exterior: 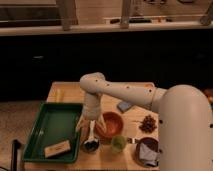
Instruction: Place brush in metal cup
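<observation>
The white arm reaches from the right of the camera view and bends down over the wooden tabletop (65, 92). Its gripper (90, 124) hangs between the green tray (52, 122) and the orange bowl (111, 125), pointing downward. It is open and no longer holds the brush (91, 134), which stands upright, the pale handle running down from between the fingers. The dark lower end of the brush sits at the mouth of the metal cup (91, 146), which stands on the tabletop just beside the tray's right wall. Whether the bristles touch the cup's bottom cannot be told (the cup's inside looks only dark from here).

To the right of the metal cup stands the translucent green cup (118, 143), near the front of the orange bowl. Farther right is a dark bowl (146, 150) with a pale cloth in it. Above that lies a small brown cluster (148, 123) on the tabletop, and a grey-blue pad (124, 106) lies behind the orange bowl. Inside the tray, near its front edge, lies a tan block (56, 148).
</observation>
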Controlling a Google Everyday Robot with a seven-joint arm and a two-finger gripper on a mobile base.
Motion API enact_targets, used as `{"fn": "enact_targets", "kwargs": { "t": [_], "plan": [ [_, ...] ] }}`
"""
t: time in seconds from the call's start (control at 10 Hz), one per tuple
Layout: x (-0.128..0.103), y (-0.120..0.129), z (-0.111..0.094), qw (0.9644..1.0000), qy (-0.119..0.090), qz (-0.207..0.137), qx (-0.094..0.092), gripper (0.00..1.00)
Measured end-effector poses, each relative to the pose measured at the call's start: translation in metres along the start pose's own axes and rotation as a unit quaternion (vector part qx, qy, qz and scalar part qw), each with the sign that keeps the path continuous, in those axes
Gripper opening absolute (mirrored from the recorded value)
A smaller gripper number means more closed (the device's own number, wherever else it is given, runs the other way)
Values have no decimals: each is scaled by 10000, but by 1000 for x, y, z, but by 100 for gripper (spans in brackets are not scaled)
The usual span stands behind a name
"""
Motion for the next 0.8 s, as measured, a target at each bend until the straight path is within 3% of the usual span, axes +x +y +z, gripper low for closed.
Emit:
{"fn": "enact_targets", "kwargs": {
  "t": [0.8],
  "plan": [
    [-3,3,-4,9996,218,-35,153,80]
  ]
}}
